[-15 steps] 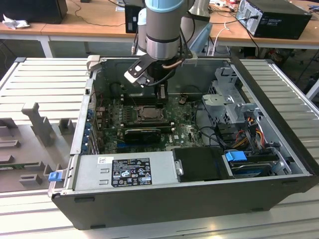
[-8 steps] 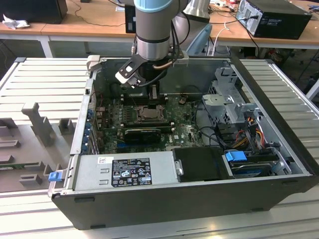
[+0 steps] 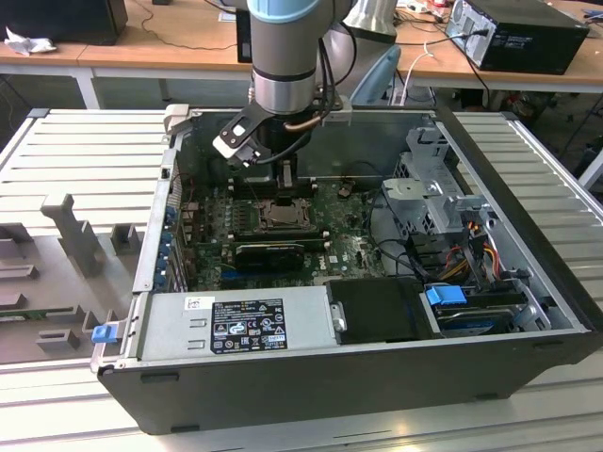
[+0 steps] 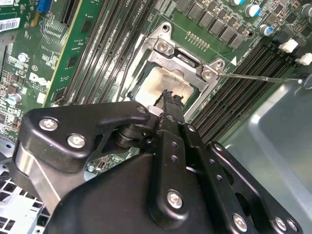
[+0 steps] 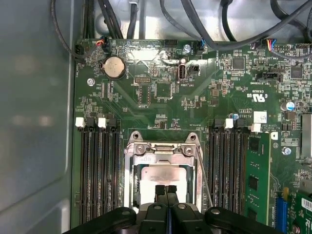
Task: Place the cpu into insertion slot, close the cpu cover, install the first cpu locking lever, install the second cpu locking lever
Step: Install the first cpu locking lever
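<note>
The claw is pinched shut, its tips together and holding nothing. Straight beneath the tips lies the cpu, flat in the insertion slot. The cpu cover frames it, and a thin lever stands just beside.

Grey power supply, round coin battery
</note>
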{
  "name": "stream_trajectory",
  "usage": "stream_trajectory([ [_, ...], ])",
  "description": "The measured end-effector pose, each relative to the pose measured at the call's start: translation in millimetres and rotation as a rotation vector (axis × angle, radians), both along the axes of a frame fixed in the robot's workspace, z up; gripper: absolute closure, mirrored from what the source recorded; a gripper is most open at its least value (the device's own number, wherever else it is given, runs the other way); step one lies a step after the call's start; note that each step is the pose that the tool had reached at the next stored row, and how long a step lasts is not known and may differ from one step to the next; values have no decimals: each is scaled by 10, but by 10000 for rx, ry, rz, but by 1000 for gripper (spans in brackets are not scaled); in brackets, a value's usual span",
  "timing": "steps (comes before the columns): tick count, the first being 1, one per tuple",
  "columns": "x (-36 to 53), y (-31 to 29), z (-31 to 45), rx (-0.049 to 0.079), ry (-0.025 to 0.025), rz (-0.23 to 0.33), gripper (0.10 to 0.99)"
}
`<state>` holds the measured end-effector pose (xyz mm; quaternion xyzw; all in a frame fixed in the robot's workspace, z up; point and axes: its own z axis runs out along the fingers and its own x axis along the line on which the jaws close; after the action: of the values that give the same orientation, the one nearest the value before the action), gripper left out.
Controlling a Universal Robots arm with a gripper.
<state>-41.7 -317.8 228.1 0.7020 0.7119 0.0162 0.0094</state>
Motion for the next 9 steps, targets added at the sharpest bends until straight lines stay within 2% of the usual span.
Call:
stream_trajectory([
  [4,-1,0,29,-4,0,1,980],
  [9,-1,0,198,-14,0,1,980],
])
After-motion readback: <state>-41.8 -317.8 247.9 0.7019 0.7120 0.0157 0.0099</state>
